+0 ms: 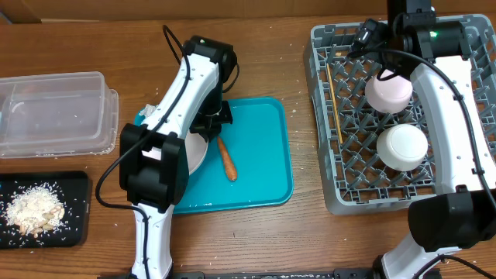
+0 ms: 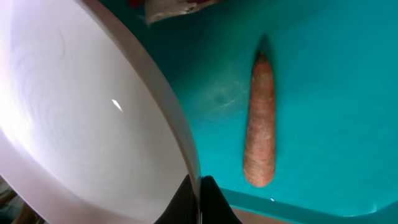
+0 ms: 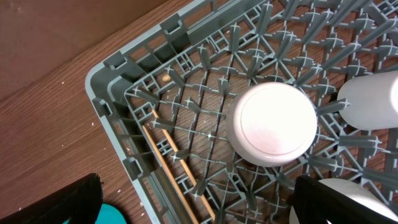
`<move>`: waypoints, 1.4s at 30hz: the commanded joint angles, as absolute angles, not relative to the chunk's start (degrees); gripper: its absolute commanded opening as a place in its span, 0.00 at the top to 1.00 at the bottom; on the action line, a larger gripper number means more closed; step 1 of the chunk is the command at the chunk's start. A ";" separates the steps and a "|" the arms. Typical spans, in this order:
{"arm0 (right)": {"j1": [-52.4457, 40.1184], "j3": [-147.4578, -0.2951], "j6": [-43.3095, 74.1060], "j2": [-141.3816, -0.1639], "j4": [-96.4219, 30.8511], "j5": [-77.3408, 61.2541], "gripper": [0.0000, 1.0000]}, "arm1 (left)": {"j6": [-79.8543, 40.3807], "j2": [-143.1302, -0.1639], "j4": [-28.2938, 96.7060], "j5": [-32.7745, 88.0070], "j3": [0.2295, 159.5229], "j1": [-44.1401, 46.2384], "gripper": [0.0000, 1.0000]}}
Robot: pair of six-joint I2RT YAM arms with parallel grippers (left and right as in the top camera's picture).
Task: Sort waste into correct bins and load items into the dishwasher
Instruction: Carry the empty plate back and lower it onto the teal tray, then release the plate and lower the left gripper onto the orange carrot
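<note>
My left gripper point(image 2: 200, 200) is shut on the rim of the round white plate point(image 2: 81, 118), which is tilted over the teal tray point(image 2: 329, 93). From overhead the left gripper point(image 1: 205, 139) hides most of the plate point(image 1: 198, 155). An orange carrot stick point(image 2: 261, 121) lies on the tray beside the plate, also seen from overhead point(image 1: 227, 159). A bit of red wrapper point(image 2: 177, 5) shows at the top edge. My right gripper point(image 3: 199, 205) hangs open over the grey dish rack point(image 3: 99, 93), holding nothing. Upturned white bowls point(image 1: 389, 91) point(image 1: 403, 147) and the chopsticks point(image 1: 333, 97) sit in the rack point(image 1: 325, 46).
A clear plastic tub point(image 1: 54, 112) stands at the far left. In front of it a black tray point(image 1: 74, 186) holds pale food scraps point(image 1: 32, 209). The right arm reaches across the rack's right side. White crumbs dot the wooden table.
</note>
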State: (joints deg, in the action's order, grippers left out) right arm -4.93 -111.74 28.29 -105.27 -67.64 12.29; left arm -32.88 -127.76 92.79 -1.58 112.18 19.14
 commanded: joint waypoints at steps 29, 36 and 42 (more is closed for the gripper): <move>-5.13 -112.18 28.36 -104.90 -67.37 12.78 0.00 | -31.64 -122.65 84.71 2.48 103.77 23.20 0.84; -5.13 -112.18 28.36 -104.90 -67.37 12.78 0.00 | -30.65 -123.63 82.02 5.37 103.53 28.42 0.76; -5.13 -112.18 28.36 -104.90 -67.37 12.78 0.00 | -36.34 -124.40 82.41 5.52 103.00 29.85 0.78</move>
State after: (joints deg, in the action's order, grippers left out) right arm -4.93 -111.74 28.27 -105.27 -67.61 12.27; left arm -32.86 -124.29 82.24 4.56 103.90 30.06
